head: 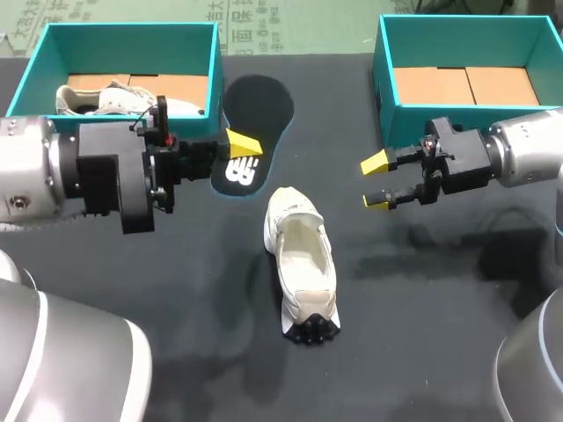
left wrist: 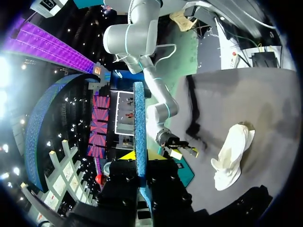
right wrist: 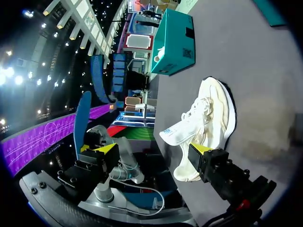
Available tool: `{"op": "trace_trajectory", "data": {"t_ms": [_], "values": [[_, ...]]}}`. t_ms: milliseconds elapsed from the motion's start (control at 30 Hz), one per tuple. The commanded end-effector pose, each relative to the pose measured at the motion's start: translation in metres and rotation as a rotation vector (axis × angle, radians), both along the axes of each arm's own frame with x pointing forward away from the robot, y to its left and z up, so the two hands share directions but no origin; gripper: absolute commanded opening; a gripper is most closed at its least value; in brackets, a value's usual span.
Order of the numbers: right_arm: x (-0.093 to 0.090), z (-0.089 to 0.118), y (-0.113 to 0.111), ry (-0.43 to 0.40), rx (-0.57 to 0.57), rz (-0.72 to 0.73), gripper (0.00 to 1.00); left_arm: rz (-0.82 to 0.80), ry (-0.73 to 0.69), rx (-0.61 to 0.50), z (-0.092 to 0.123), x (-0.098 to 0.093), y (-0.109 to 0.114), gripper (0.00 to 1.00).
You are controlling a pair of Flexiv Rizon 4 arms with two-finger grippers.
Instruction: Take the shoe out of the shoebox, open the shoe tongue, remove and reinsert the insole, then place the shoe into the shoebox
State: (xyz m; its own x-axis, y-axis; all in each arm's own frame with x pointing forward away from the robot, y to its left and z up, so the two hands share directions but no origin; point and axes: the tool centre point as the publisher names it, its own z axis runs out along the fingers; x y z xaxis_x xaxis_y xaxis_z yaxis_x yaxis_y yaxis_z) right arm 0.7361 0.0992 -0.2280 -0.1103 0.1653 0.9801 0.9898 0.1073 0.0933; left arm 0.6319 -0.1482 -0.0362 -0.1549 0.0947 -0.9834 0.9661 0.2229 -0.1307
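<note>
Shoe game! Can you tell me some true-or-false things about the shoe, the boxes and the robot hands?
1. The white shoe lies on the table, outside both boxes. True.
2. The left gripper holds the insole. True.
3. The right gripper is squeezing the shoe. False: it is open and empty, off to the side of the shoe.
4. The right shoebox has a shoe inside. False: only the left shoebox does, the second shoe.

A dark grey table (head: 440, 352) lies under everything. At its far left corner stands a teal spare box (head: 132, 33) with a brown cardboard floor (head: 180, 88). A pale spare shoe (head: 110, 98) lies inside, apparently on its side, though shadow blurs it.
</note>
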Motion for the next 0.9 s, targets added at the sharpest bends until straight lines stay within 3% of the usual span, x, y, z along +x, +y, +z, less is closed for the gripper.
{"op": "trace_trajectory", "data": {"t_ms": [33, 100, 267, 900], "values": [[0.000, 0.000, 0.001, 0.001, -0.003, -0.001, 1.00, 0.038, -0.031, -0.109, -0.008, -0.010, 0.002, 0.00], [0.000, 0.000, 0.001, 0.001, -0.003, -0.001, 1.00, 0.038, -0.031, -0.109, -0.008, -0.010, 0.002, 0.00], [0.007, -0.002, 0.002, 0.038, 0.046, -0.039, 1.00, -0.004, -0.159, -0.150, -0.034, -0.016, -0.003, 0.00], [0.023, 0.001, 0.011, 0.083, 0.111, -0.089, 1.00, -0.045, -0.189, -0.115, -0.105, 0.029, -0.001, 0.00]]}}
